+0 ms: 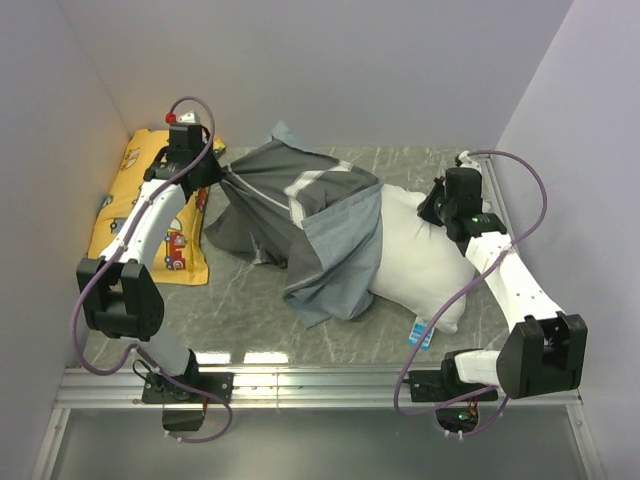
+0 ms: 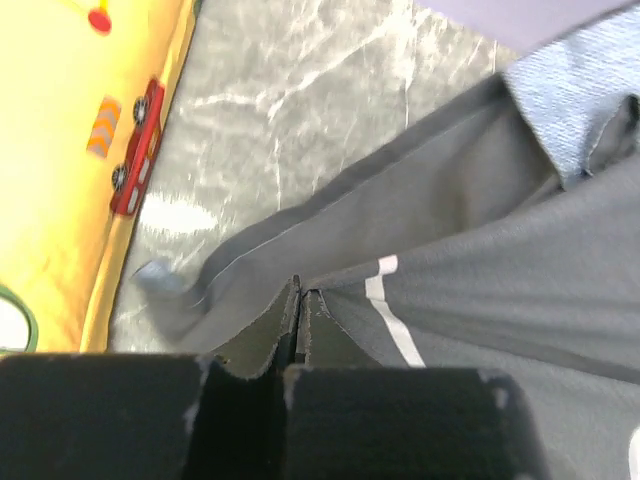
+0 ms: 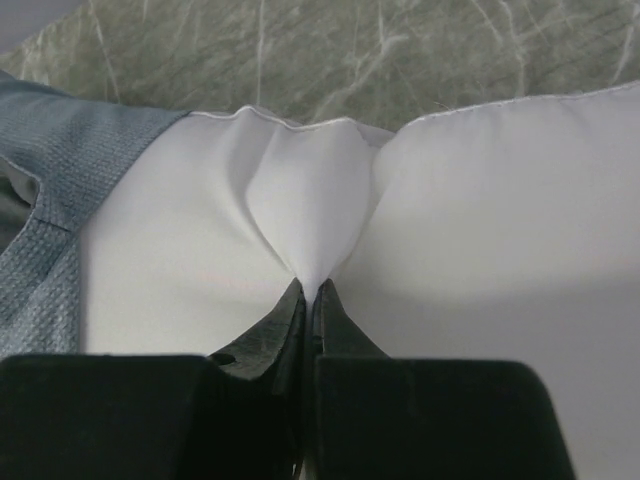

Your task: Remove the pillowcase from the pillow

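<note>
On the grey marbled tabletop (image 1: 240, 300), my left gripper (image 2: 302, 305) clamps the grey-blue striped fabric pillowcase (image 2: 480, 260) at upper left; my right gripper (image 3: 312, 298) pinches the plump white pillow (image 3: 480, 220) at right.

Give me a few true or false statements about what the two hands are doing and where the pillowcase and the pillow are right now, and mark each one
1. The left hand is shut on the pillowcase. True.
2. The right hand hangs open above the pillow. False: it is shut, pinching a fold of the white pillow.
3. The pillowcase is completely off the pillow. False: it covers the pillow's left part; only the right end is bare.
4. The yellow cushion lies at the left side of the table. True.
</note>
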Tool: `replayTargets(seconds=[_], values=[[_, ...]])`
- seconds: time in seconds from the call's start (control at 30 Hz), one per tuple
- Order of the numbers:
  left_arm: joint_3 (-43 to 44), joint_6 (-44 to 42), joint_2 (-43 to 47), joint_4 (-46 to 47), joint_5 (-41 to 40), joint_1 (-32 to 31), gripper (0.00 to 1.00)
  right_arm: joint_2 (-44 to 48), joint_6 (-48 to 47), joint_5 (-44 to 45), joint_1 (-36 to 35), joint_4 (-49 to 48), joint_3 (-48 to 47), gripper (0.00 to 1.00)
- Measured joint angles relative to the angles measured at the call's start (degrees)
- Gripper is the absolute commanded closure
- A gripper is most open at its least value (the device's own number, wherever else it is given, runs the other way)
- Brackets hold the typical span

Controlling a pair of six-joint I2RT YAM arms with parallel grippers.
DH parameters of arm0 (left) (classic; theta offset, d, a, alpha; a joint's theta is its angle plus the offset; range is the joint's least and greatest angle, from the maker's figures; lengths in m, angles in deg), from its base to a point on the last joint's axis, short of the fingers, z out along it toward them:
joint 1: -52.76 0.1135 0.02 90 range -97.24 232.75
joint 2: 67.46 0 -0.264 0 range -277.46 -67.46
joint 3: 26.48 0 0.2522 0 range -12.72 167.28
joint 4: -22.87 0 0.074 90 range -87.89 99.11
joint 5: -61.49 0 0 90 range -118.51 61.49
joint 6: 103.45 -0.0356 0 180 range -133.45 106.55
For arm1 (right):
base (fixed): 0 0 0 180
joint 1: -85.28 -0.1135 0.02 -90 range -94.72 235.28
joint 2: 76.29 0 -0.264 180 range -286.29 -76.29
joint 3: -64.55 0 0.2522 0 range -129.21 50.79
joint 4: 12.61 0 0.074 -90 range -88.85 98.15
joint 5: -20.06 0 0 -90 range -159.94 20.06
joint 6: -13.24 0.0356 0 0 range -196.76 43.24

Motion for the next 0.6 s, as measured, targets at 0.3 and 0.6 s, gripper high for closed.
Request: replayTargets(seconds=[0.3,0.6], values=[[-4.22,-1.16,2.93,3.78,4.94,-4.68,0.3,-0.02,-0.2,-0.63,0.85,0.22,0.33,1.0],[-4.68,-2.49,9.55,5.75,5.05,-26.99,0.24,-0.13,-0.26,-0.11,0.55,0.22,0.33,1.0]])
